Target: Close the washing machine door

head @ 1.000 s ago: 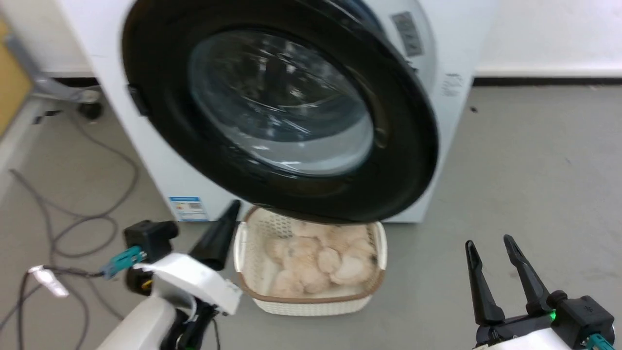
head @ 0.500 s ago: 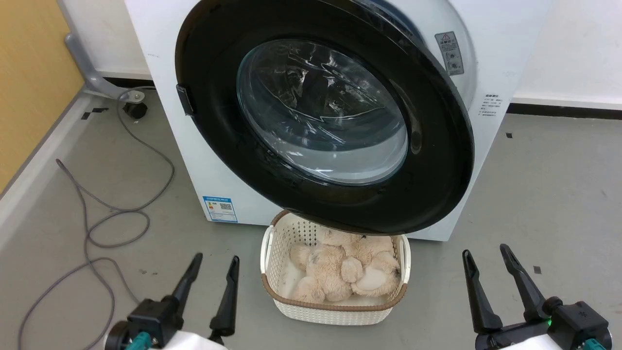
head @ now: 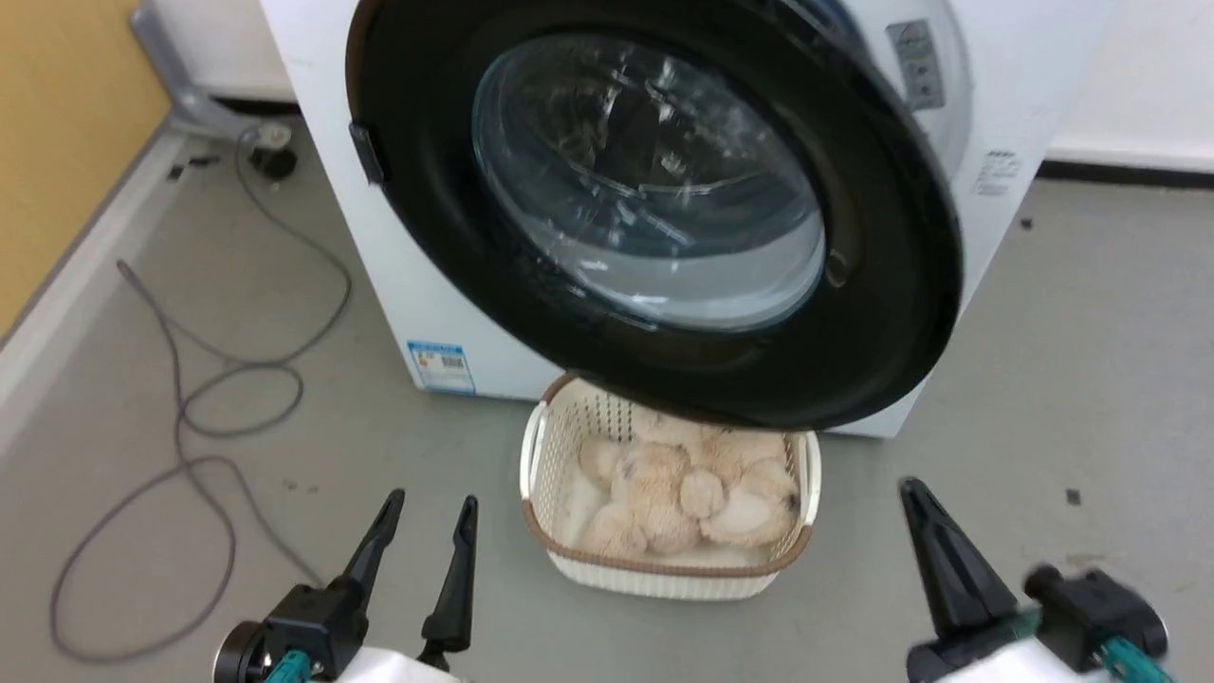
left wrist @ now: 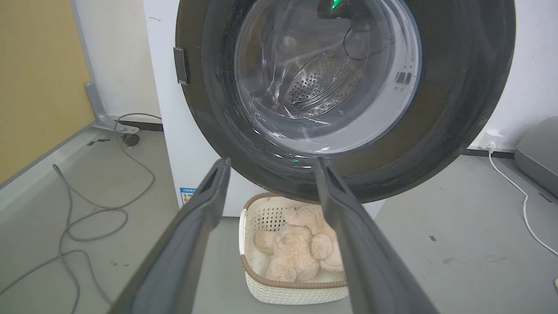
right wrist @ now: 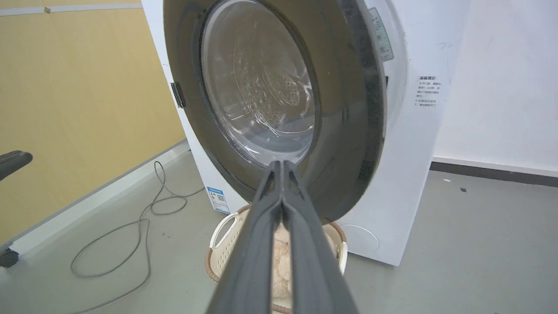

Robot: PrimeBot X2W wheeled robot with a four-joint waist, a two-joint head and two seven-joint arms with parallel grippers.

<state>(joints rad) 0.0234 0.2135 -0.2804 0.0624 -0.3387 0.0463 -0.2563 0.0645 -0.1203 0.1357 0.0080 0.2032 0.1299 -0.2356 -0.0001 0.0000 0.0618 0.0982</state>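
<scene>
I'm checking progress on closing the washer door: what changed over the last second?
The left tool drew back from near the lower edge of the door to the lower left, open. The right tool closed its fingers on nothing. The door stays ajar and untouched, and the basket sits beneath it as before.

Bare lab or test room, not a home laundry: lone white washing machine (head: 408,266) on smooth grey floor (head: 1091,332), loose grey cable (head: 182,417) trailing alongside, yellow wall panel (head: 57,114), plain white wall (right wrist: 501,87).
</scene>
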